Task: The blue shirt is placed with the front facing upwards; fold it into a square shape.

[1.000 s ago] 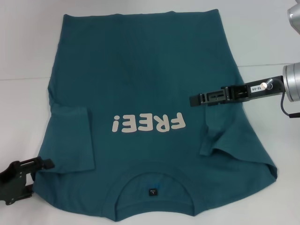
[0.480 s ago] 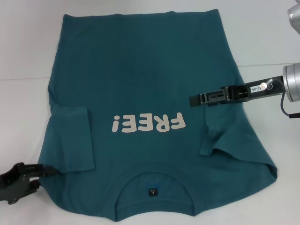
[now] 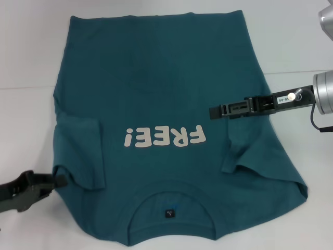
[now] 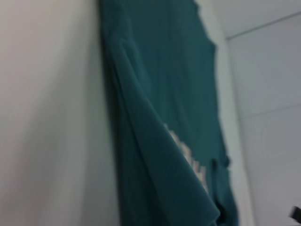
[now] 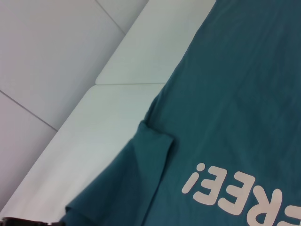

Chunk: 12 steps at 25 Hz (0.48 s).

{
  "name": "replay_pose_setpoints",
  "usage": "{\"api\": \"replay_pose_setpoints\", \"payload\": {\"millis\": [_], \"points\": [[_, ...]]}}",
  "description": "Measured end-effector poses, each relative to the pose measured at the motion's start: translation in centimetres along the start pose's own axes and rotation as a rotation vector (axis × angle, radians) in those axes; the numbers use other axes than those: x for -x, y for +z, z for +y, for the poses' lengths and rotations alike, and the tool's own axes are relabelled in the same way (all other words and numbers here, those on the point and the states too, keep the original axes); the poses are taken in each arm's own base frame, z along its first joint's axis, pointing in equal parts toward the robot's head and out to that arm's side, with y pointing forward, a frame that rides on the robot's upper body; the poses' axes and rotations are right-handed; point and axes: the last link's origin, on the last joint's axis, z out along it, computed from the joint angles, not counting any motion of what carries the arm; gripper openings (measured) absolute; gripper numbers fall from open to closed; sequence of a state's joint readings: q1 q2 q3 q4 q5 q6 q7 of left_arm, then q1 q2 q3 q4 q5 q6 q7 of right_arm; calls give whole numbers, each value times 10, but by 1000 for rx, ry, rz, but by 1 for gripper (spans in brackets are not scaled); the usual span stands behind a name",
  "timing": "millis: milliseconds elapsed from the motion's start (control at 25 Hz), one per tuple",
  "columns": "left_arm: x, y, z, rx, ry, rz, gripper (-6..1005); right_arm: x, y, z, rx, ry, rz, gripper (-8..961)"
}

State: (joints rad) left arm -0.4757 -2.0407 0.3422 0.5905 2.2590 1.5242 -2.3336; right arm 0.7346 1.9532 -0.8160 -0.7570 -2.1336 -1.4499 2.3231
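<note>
blue shirt (image 3: 156, 99) hem in frame

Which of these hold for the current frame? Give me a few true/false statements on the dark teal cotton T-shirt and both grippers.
1. The dark teal short-sleeved cotton T-shirt lies with its white "FREE!" lettering facing up. True.
2. The collar is at the far edge of the white table, away from the robot. False: the collar is at the near edge.
3. The right gripper hangs over the shirt's right side, above the folded-in sleeve. True.
4. The left gripper is over the lettering. False: it is at the shirt's near left edge, by the left sleeve.
5. The shirt is already folded square. False: only the sleeves are turned in.
</note>
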Motion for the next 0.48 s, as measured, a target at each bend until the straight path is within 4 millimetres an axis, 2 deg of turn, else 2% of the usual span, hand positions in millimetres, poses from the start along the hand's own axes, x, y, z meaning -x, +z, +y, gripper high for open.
{"api": "replay_pose_setpoints", "payload": {"millis": [120,480], "points": [[-2,3,8,42,20,-6,61,0,1,-2,-10,3,-11,853],[-1,4,5,33,14,-3,48,-1,-10,-12,-34,40,-63,848]]}}
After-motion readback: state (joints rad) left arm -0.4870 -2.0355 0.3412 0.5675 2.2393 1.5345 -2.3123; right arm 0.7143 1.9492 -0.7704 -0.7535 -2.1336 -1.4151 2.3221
